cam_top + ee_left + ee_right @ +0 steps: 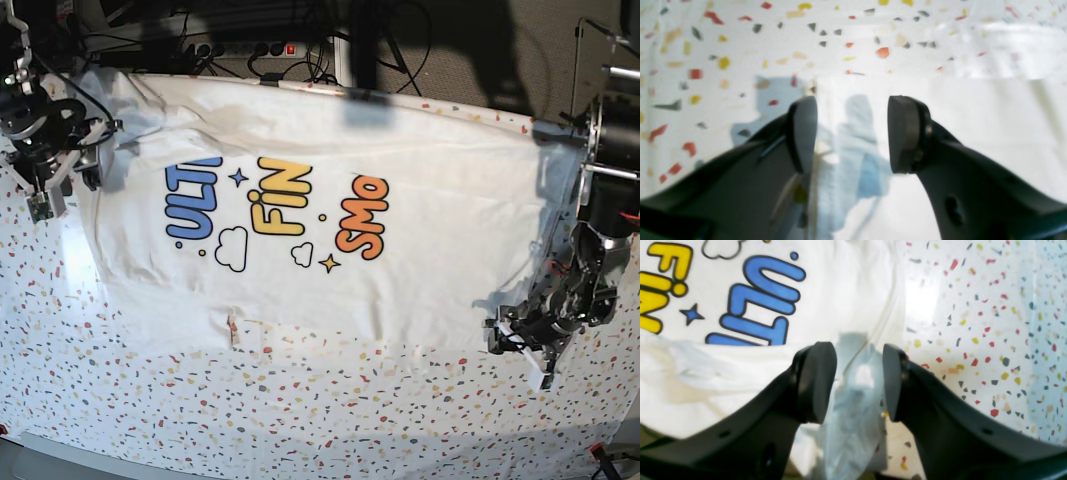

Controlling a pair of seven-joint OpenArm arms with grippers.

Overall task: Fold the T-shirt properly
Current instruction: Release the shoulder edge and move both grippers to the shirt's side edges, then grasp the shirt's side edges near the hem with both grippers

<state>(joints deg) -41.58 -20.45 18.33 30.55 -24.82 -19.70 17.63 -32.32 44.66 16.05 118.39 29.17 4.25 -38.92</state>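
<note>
Both hands spread, at T-shirt (400,250) edges.
My left hand (851,133) and right hand (858,381) straddle cloth; contact unclear.

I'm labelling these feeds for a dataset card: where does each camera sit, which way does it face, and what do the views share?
Left wrist: rides the left arm, looking down past the open left gripper at a white T-shirt edge on the speckled table.
Right wrist: rides the right arm, looking down past the open right gripper at the shirt's blue print and bunched edge.
Base: overhead, facing down on the spread shirt, with both arms at its sides.
Shared: all show the T-shirt and the table.
</note>
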